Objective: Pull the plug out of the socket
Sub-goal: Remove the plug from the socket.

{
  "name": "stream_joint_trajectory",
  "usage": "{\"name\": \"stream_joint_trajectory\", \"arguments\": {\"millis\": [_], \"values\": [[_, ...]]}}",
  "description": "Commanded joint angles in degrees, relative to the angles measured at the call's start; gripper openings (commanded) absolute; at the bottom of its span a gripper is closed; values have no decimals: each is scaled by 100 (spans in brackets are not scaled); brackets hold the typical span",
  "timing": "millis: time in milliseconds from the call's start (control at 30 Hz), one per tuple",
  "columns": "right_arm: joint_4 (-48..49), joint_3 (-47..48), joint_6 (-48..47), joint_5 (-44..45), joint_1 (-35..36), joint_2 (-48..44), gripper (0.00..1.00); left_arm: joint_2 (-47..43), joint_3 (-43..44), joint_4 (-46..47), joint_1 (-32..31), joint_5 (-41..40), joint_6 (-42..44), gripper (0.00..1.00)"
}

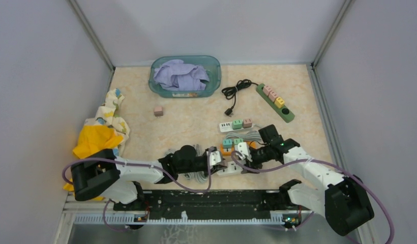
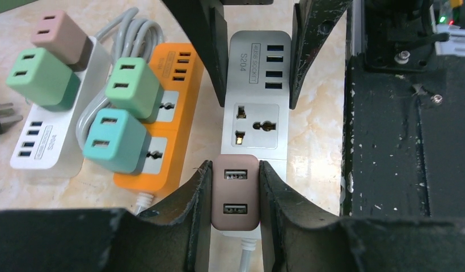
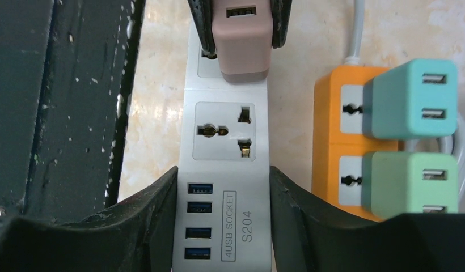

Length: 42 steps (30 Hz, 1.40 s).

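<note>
Pink cube-shaped plastic plug (image 2: 235, 195) with two USB ports stands on the end outlet of a long white plastic power strip (image 2: 258, 127). The strip lies flat near the front edge of a beige marbled counter (image 1: 186, 122), just ahead of the arm bases. It has one free universal outlet in its middle and four blue USB ports at its other end.

Just beside it lies an orange plastic power strip (image 2: 165, 141) carrying a teal cube plug (image 2: 114, 141) and a light green cube plug (image 2: 132, 85). Further back is a smaller white USB strip (image 2: 46, 153).

The right tool (image 3: 223, 181) straddles the USB end of the long white strip. Its two black fingers are partly apart, and each presses against one long side of the strip's body.

The left tool (image 2: 235, 175) is set narrower and clamped on the pink plug, with one black finger flat against each side of the cube. The two tools face each other along the strip, with the free outlet between them.

The plug's base covers its outlet. Whether the prongs are fully seated cannot be seen.
</note>
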Motion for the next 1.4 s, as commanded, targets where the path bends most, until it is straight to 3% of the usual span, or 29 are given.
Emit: {"name": "stream_joint_trajectory", "arguments": {"millis": [0,200,467,567,667,733,833,933,1033,1133,1267,1367], "values": [[508,468,249,-661,10,-142,0,-543,-604,1270,362,329,-650,1],[555,495,347,-567,13,-74,0,-993,-1138,1589,524,450,-861,1],[608,489,415,-427,10,-61,0,-202,-34,575,2,80,-130,1],[655,500,505,-358,-23,-89,0,-300,-304,1277,88,110,-441,1],[638,499,500,-393,-25,-71,0,-661,-912,2373,835,951,-1571,1],[627,518,501,-438,-22,-49,0,-803,-1148,2679,1024,1055,-1753,1],[659,528,578,-441,-25,-38,0,-843,-796,1715,859,929,-1157,0],[709,539,680,-354,-26,-30,0,-671,-249,209,133,-42,-65,0],[706,537,674,-306,-32,-17,0,-550,-28,-225,-57,-345,199,0],[705,549,684,-267,-34,0,0,-852,-288,328,104,-122,-410,0],[694,548,678,-272,-34,48,0,-1334,-1028,1851,1001,1048,-1848,0],[681,552,683,-283,-34,84,0,-1523,-1132,2098,1063,1224,-1638,0]]}}
